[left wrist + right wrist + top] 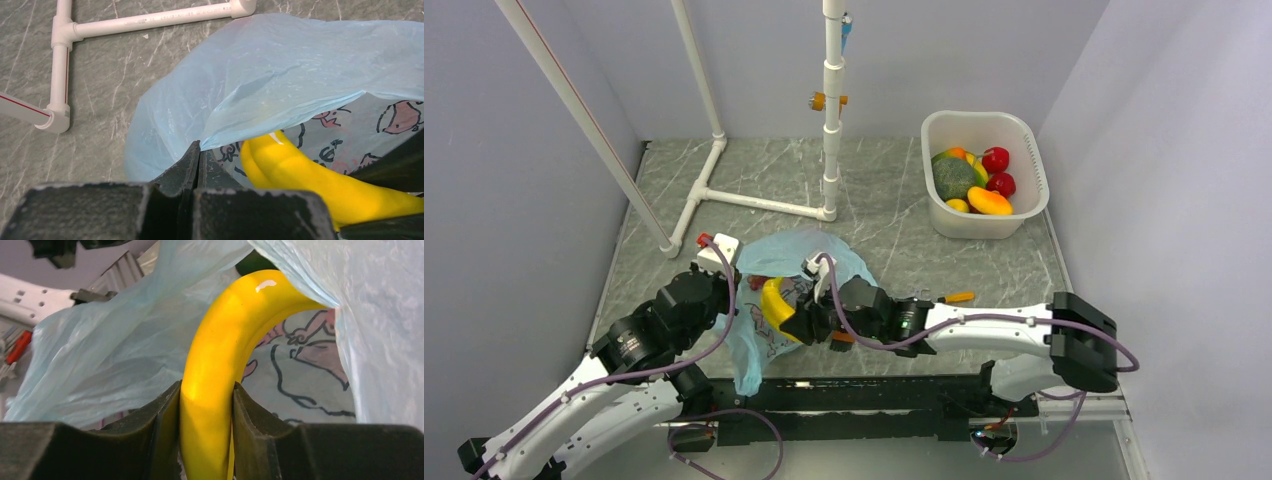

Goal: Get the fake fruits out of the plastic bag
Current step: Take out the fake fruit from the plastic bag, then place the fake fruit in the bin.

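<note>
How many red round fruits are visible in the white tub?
2. One red fruit lies near the far right side of the tub; the other red fruit is directly in front of it, closer to the arms. More may be hidden under the pile.

The banana [220, 365] is smooth, glossy yellow plastic; the plastic bag [280, 70] is thin, crinkled, translucent blue film. The right pincer [206, 395] has matt black, grainy fingers; the table [110, 100] is dull, marbled grey.
</note>
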